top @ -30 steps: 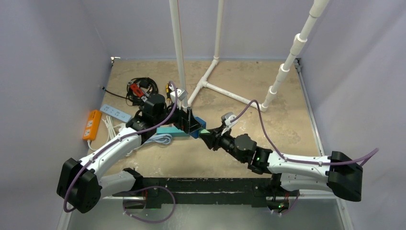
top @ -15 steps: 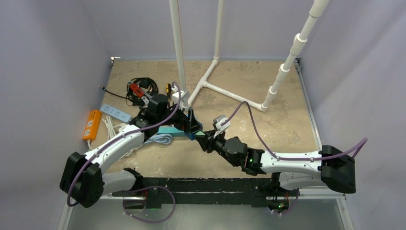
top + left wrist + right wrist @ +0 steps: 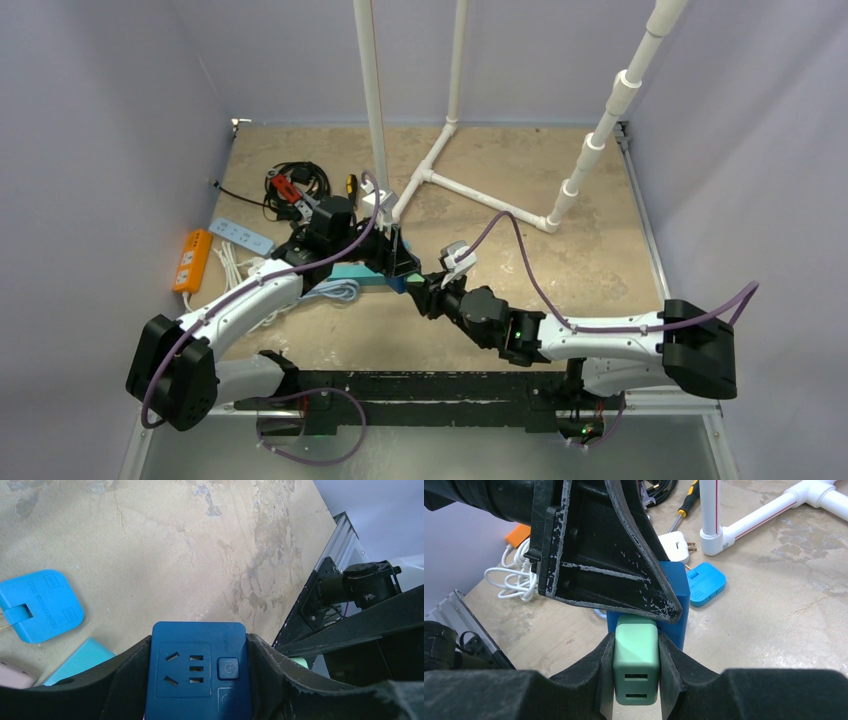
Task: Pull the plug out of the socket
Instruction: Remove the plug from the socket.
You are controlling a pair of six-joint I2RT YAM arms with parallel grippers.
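My left gripper (image 3: 395,262) is shut on the dark blue socket cube (image 3: 199,670), with a finger (image 3: 127,680) on either side; its outlet face and power button face the left wrist camera. My right gripper (image 3: 425,292) is shut on the mint green plug (image 3: 636,660), whose two slots face the right wrist camera. The plug's far end butts against the blue socket (image 3: 674,615), under the left gripper's finger (image 3: 609,555). No prongs show. From above the plug is almost hidden between the two grippers.
A flat blue adapter (image 3: 706,582) and a white adapter (image 3: 675,547) lie just beyond the socket. A teal box (image 3: 80,660) lies under the left arm. White PVC pipes (image 3: 440,180) stand behind. An orange power strip (image 3: 192,260), white cable (image 3: 516,577) and black cables (image 3: 295,185) lie to the left.
The right arm has slid left and a little nearer, and the left gripper with the socket has shifted slightly with it. Plug and socket remain pressed together.
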